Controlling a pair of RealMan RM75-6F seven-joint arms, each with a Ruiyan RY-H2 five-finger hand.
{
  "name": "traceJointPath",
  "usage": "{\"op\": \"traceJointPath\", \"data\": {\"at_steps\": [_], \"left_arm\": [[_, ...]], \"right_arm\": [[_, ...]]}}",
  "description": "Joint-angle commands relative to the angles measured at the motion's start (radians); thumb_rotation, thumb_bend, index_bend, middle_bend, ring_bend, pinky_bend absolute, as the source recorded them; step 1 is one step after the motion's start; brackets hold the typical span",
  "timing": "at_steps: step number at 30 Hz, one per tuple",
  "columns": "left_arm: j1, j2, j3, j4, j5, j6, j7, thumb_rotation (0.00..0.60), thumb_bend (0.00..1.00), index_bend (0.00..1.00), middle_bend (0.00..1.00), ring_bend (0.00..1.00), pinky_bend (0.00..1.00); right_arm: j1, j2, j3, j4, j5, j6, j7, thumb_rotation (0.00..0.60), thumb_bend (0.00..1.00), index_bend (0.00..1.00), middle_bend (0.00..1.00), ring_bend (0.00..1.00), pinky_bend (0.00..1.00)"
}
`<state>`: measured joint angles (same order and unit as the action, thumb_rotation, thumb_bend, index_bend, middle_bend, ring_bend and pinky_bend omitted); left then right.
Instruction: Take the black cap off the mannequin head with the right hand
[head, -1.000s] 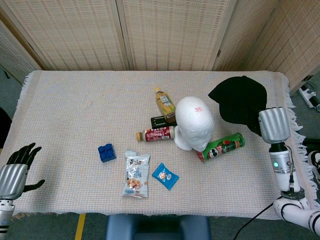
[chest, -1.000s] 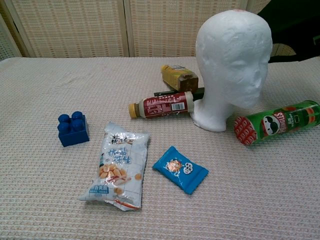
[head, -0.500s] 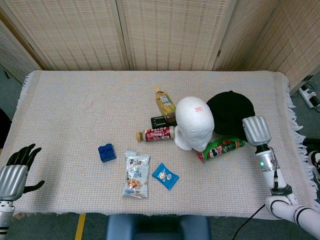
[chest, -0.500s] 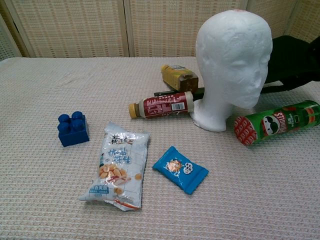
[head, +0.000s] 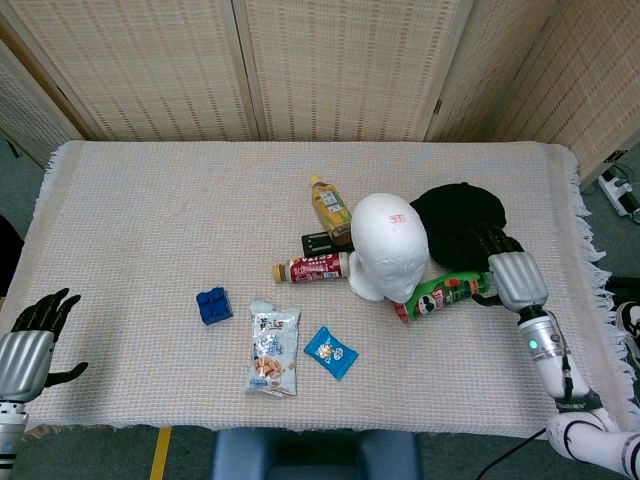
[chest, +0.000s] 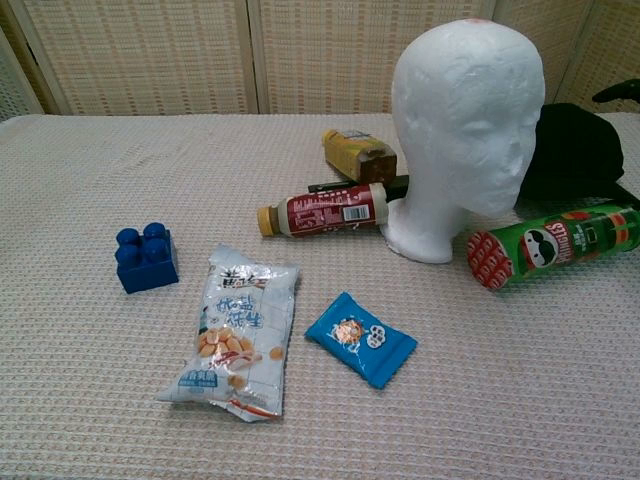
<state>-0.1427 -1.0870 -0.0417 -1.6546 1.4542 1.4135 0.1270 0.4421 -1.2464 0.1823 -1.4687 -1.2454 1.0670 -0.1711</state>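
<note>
The white foam mannequin head (head: 388, 245) (chest: 465, 120) stands bare near the table's middle. Just behind and to its right, the black cap (head: 455, 218) (chest: 575, 150) lies on the cloth. My right hand (head: 512, 272) is at the cap's near right edge, its dark fingers spread over the rim and gripping nothing that I can see. In the chest view only one raised fingertip (chest: 617, 92) of it shows at the right edge. At the table's front left corner my left hand (head: 30, 340) stays open and empty.
A green Pringles can (head: 442, 293) (chest: 550, 243) lies between the head and my right hand. Two bottles (head: 330, 210) (head: 312, 268) and a black device (head: 318, 242) lie left of the head. A blue brick (head: 213, 305), a snack bag (head: 272, 350) and a blue packet (head: 330, 352) lie nearer the front.
The right hand brought the cap down from the air at the far right onto the table beside the head, and its fingers have spread apart. The left hand has not moved.
</note>
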Motion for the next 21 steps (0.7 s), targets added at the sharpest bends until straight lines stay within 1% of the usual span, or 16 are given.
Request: {"op": "traceJointPath", "data": {"at_steps": [1,3,5,7,10,14,17,21], "left_arm": [[0.002,-0.002,0.0,0.004,0.002,0.004,-0.003,0.6,0.13,0.12,0.08,0.11,0.18],[0.003,-0.004,-0.001,0.011,0.003,0.008,-0.004,0.6,0.13,0.12,0.08,0.11,0.18],[0.003,-0.006,-0.002,0.014,0.005,0.011,-0.003,0.6,0.13,0.12,0.08,0.11,0.18],[0.005,-0.011,-0.003,0.018,0.009,0.019,-0.004,0.6,0.13,0.13,0.08,0.11,0.18],[0.008,-0.022,-0.004,0.029,0.021,0.036,-0.007,0.6,0.13,0.13,0.08,0.11,0.18],[0.014,-0.043,-0.006,0.047,0.039,0.063,-0.016,0.6,0.13,0.13,0.08,0.11,0.18],[0.017,-0.062,-0.008,0.064,0.051,0.082,-0.024,0.6,0.13,0.13,0.08,0.11,0.18],[0.016,-0.085,-0.014,0.084,0.063,0.096,-0.035,0.6,0.13,0.13,0.08,0.11,0.18]], "right_arm": [[-0.071,0.068,-0.037,-0.08,-0.042,0.092,0.02,0.6,0.0,0.0,0.0,0.0,0.16],[-0.111,0.09,-0.049,-0.115,-0.082,0.171,0.024,0.6,0.0,0.0,0.01,0.01,0.19],[-0.153,0.107,-0.065,-0.149,-0.119,0.249,0.017,0.6,0.01,0.0,0.08,0.07,0.26],[-0.186,0.125,-0.083,-0.183,-0.144,0.296,0.013,0.6,0.03,0.0,0.14,0.13,0.3],[-0.238,0.153,-0.115,-0.231,-0.174,0.357,-0.002,0.6,0.06,0.03,0.17,0.15,0.31],[-0.312,0.151,-0.15,-0.261,-0.2,0.444,-0.006,0.6,0.08,0.06,0.18,0.15,0.31],[-0.349,0.15,-0.167,-0.271,-0.202,0.474,0.005,0.6,0.08,0.07,0.19,0.16,0.31],[-0.371,0.151,-0.179,-0.274,-0.218,0.486,0.026,0.6,0.08,0.07,0.19,0.16,0.31]]}}
